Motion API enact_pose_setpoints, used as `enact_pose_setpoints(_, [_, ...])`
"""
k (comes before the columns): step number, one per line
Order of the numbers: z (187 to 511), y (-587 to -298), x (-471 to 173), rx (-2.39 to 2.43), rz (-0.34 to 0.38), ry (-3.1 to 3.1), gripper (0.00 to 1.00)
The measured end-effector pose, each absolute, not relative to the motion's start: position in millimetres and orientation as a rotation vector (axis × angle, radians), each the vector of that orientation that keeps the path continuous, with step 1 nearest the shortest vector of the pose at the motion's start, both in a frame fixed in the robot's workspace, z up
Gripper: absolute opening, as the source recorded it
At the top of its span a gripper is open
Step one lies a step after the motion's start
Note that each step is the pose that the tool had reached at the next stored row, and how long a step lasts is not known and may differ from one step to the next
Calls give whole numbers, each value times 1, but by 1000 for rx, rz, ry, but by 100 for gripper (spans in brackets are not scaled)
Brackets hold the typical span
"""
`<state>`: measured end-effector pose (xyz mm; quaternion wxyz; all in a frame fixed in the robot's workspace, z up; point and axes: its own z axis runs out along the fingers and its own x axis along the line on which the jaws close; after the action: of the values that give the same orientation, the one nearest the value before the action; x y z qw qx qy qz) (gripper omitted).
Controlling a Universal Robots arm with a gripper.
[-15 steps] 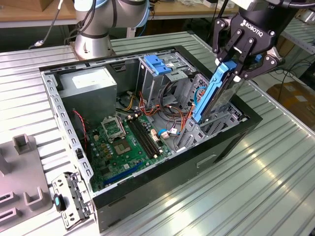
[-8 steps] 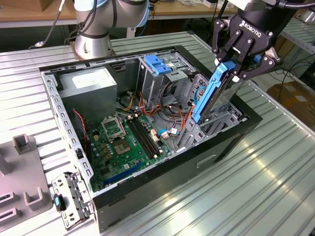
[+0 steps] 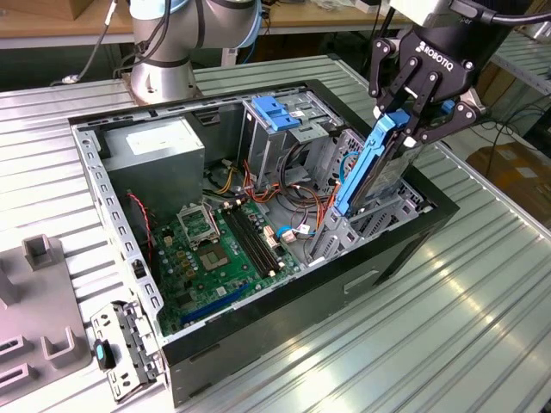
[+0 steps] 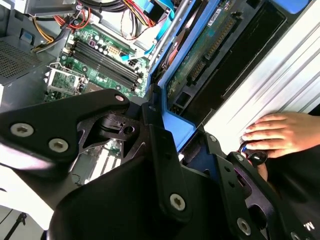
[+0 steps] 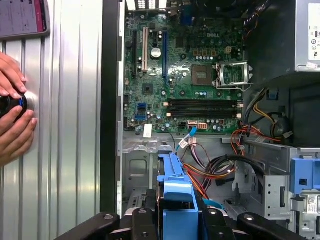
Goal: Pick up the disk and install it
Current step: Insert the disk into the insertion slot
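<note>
The disk [image 3: 368, 172], a flat drive with blue side rails, hangs steeply tilted over the open computer case [image 3: 258, 331]. Its lower end dips into the metal drive bay [image 3: 383, 219] at the case's corner on the exterior view's right. My gripper [image 3: 406, 120] is shut on the disk's upper end, with a black finger on each side. The second wrist view shows the disk's green circuit-board underside [image 4: 200, 55] and a blue rail running down from my gripper [image 4: 155, 135]. In the first wrist view the blue rail edge of the disk [image 5: 175, 187] sticks out from my gripper [image 5: 177, 220].
Inside the case lie the green motherboard [image 3: 215, 249], a grey power-supply box [image 3: 159, 151], a metal cage with a blue cap [image 3: 275, 116] and loose red and orange cables [image 3: 301, 202]. A person's hand [image 4: 272, 132] rests on the ribbed table. A metal bracket [image 3: 120, 348] lies outside the case.
</note>
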<state>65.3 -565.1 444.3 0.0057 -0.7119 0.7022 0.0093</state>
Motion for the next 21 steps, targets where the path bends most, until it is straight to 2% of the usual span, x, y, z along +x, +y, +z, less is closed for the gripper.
enact_pose_setpoints(9, [440, -565, 66, -2233, 43, 2202, 37])
enact_pose_setpoints(21, [440, -565, 71, -2237, 118, 2208, 37])
